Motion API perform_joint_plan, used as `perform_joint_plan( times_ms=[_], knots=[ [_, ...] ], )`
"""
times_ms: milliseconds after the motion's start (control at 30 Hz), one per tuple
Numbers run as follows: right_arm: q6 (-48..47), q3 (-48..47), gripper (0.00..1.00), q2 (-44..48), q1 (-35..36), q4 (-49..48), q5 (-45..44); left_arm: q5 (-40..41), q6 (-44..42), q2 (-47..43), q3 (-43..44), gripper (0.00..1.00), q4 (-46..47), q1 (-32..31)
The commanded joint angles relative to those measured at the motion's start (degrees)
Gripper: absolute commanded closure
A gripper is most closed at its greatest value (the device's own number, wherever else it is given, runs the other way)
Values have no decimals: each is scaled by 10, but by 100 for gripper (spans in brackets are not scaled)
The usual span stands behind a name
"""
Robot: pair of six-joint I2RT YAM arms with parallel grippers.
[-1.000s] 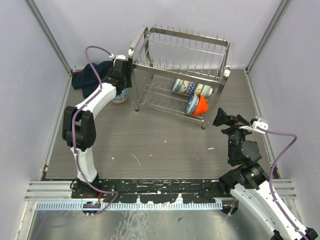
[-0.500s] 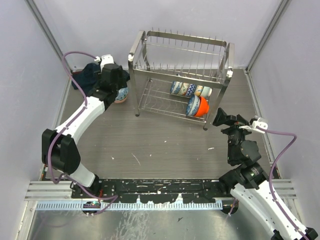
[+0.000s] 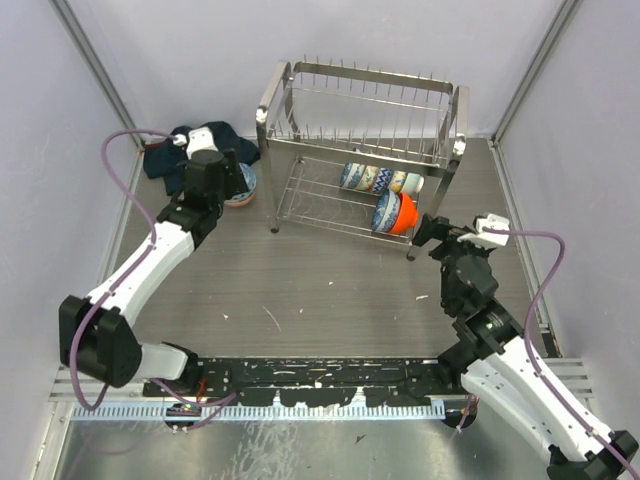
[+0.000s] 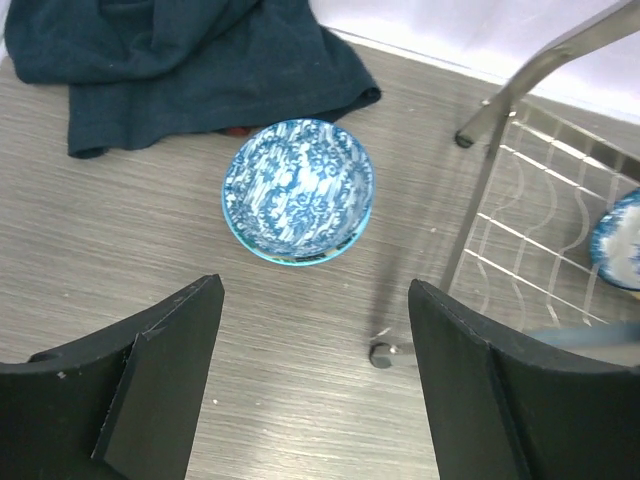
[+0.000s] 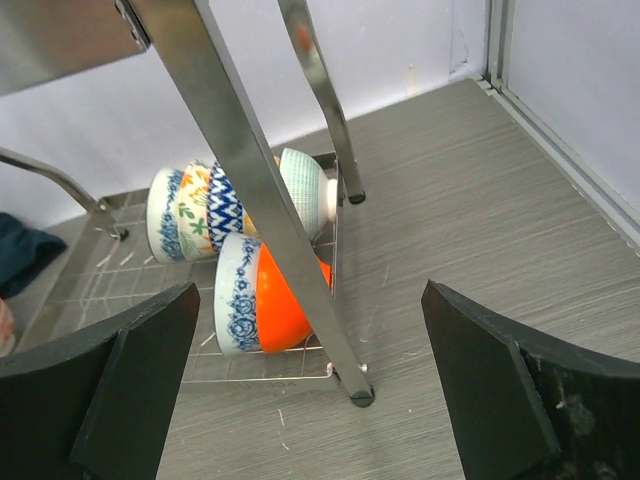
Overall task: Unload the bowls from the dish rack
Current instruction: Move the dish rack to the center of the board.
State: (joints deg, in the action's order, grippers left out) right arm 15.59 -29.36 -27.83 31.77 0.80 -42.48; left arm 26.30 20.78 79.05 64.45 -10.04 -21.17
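Left claw [image 4: 315,300]: open and empty above your blue floral bowl [image 4: 297,190], set upright on the bench [image 4: 100,250] beside the dish rack [image 4: 500,120].
Right claw [image 5: 310,300]: open wide, aimed at your next bowls [image 5: 190,215], lying sideways low in the dish rack.

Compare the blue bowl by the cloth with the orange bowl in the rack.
The blue bowl stands upright outside the rack; the orange bowl lies on its side on the rack's lower shelf. The blue bowl is patterned inside; the orange bowl is plain. Both are round.
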Motion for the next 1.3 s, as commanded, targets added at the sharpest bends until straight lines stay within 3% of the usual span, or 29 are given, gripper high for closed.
perform_joint_plan(
  times_ms=[0,167,433,700,1267],
  knots=[
    [-11,-43,0,-50,2,-5,-17,-45,24,-57,-40,17,37,-1],
    [-21,-47,0,-95,1,-25,-29,-130,24,-91,-88,16,99,-1],
    [-35,-49,0,-144,-30,-47,-27,-238,2,-20,-97,15,177,-2],
    [-15,-49,0,-179,-106,-47,41,-252,-4,14,-89,15,191,-1],
    [-7,-65,0,-242,-193,-83,133,-295,-13,94,-25,16,220,-1]
  ],
)
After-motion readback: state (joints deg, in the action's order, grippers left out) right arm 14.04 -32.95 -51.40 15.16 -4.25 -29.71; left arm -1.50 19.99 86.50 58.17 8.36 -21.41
